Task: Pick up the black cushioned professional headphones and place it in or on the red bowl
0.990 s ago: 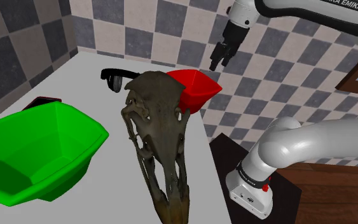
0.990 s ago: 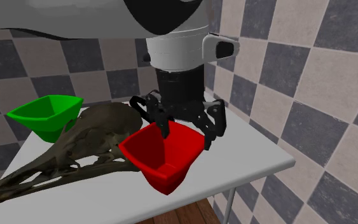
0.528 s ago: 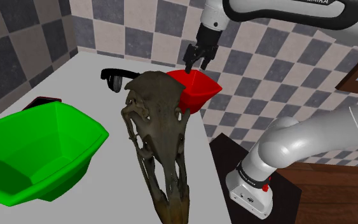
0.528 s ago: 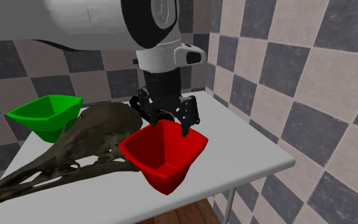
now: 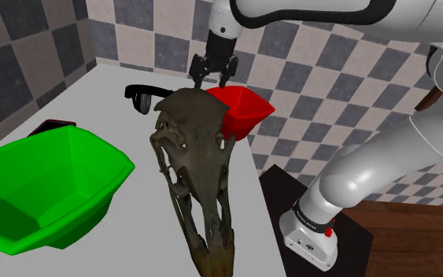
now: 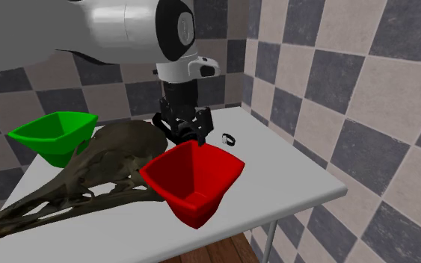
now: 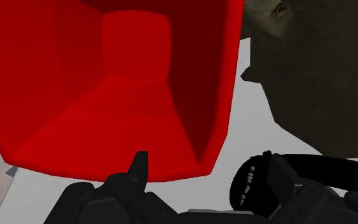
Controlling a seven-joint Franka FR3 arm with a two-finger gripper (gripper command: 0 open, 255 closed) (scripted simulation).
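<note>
Skull blocks the middle
The skull (image 5: pixel 192 157) fills the table's (image 5: pixel 101 102) centre; red bowl (image 5: pixel 241 112) just beside it at the shoulder view's right, headphones (image 5: pixel 144 96) just behind, green bin (image 5: pixel 46 185) to its left. Bare tabletop lies open behind it, leftward.

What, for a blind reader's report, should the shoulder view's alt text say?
The open black gripper hovers over the far end of the white table, between black headphones and a red bowl. A large brown skull lies in front, with a green bowl at the view's left.
</note>
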